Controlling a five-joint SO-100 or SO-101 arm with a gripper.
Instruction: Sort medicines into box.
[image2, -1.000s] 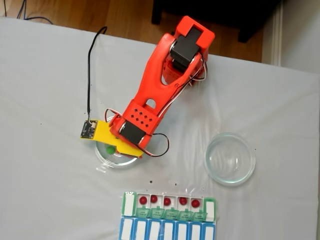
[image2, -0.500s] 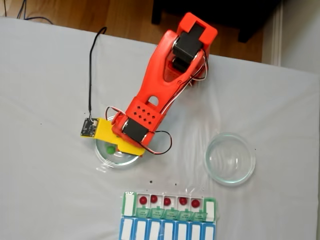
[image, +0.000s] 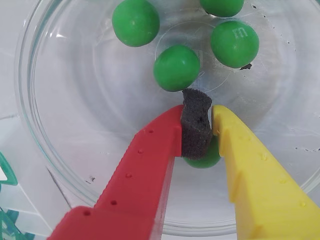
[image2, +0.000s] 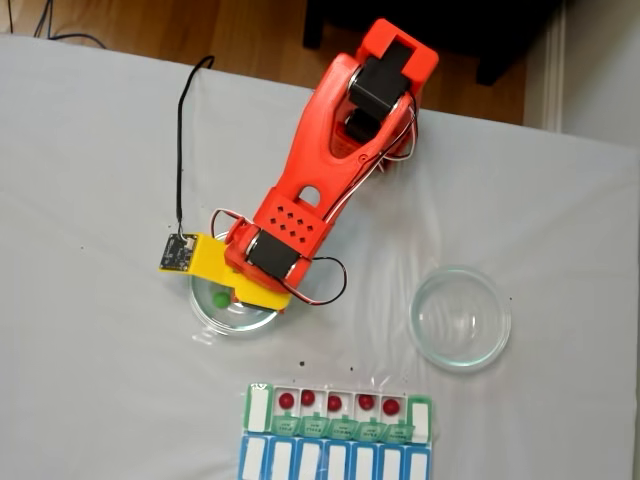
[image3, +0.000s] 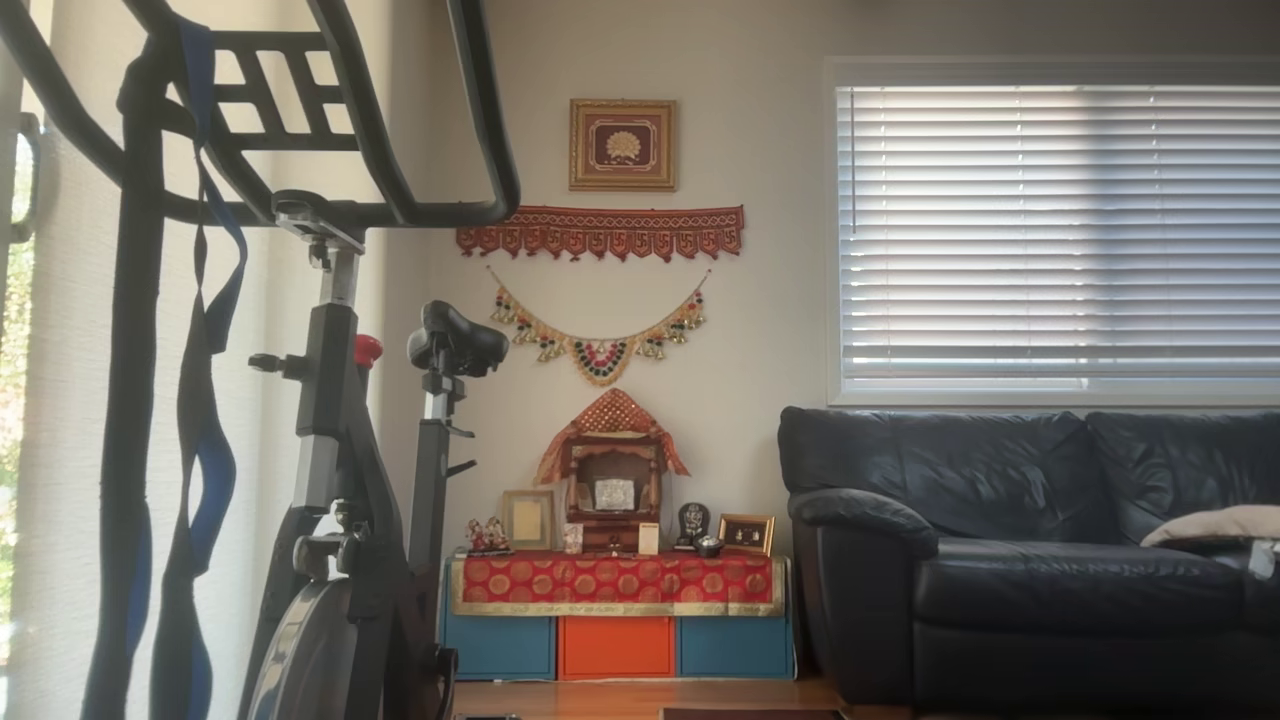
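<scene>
My tool (image: 197, 131) sat low inside a clear glass dish (image: 35, 125), red finger (image: 145, 165) and yellow finger (image: 250, 170) w/ a dark foam pad (image: 195, 125) closed on one green candy ball (image: 204, 156), seen in the wrist view. Four more green balls (image: 176, 67) lay loose just beyond the tips. In the fixed view my orange arm (image2: 320, 170) reached over that dish on the white counter (image2: 90, 380); a second glass dish (image2: 460, 318) stood well apart to the right. The box (image2: 338, 432) lay at the bottom edge, red balls (image2: 334, 402) in five open compartments.
</scene>
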